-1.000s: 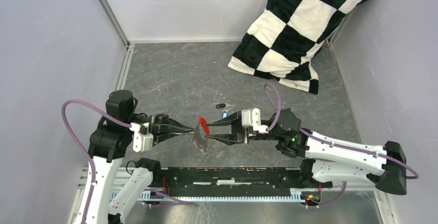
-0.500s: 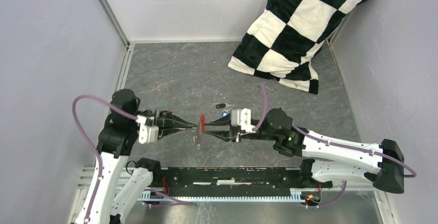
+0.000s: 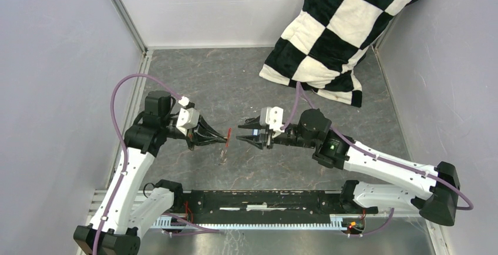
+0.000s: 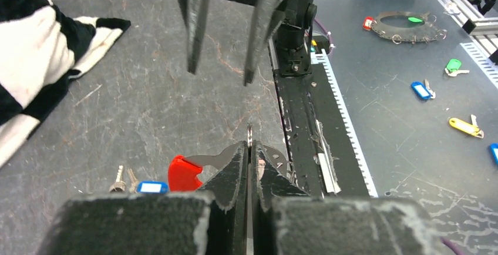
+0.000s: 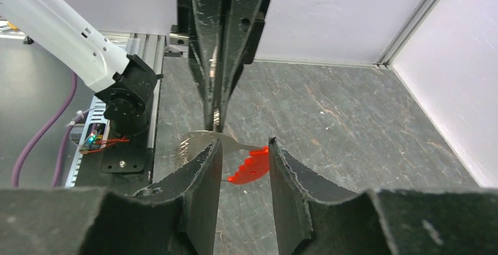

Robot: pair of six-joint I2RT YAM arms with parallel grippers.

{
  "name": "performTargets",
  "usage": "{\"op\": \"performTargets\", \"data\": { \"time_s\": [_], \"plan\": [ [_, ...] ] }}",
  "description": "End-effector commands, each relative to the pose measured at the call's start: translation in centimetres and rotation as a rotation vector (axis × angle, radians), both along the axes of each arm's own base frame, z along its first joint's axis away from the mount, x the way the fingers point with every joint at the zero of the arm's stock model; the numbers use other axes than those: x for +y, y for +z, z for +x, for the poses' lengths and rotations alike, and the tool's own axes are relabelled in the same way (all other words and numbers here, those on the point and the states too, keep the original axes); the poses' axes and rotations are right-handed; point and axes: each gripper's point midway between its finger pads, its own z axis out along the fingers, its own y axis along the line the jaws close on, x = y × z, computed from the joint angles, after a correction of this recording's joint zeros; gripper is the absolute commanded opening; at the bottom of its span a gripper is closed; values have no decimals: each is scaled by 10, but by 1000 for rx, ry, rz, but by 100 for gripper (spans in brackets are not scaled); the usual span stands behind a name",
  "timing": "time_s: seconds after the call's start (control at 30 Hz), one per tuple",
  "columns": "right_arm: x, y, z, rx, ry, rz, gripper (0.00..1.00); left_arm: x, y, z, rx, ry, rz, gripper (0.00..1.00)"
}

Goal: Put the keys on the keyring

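Two grippers face tip to tip above the grey table (image 3: pixel 194 84). The left gripper (image 3: pixel 221 140) is clamped on the metal loop of the keyring (image 4: pixel 183 171), its red tag dangling. The right gripper (image 3: pixel 239 137) stands parted, tips just beside that tag. Both keys (image 4: pixel 151 187) lie side by side on the table.

Grips the keyring (image 4: pixel 251 130) in the left pincer (image 4: pixel 249 149), jaws pressed together, red tag (image 4: pixel 183 173) sticking out to the left. Faces the right pincer (image 4: pixel 221 76) above, fingers apart. Lower left on the table (image 4: pixel 147 108), near the tag: the keys (image 4: pixel 119 180).
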Motion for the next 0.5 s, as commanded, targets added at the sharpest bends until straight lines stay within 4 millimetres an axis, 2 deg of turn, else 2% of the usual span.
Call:
{"op": "performTargets", "data": {
  "time_s": [0.0,0.27,0.47],
  "plan": [
    [5,15,-4,21,75,27,41,2,0,-7,65,15,25,2],
    [33,15,-15,88,217,-45,41,4,-5,-6,29,36,39,2],
    [41,9,-11,124,222,-91,35,4,-4,-7,18,34,37,2]
  ]
}}
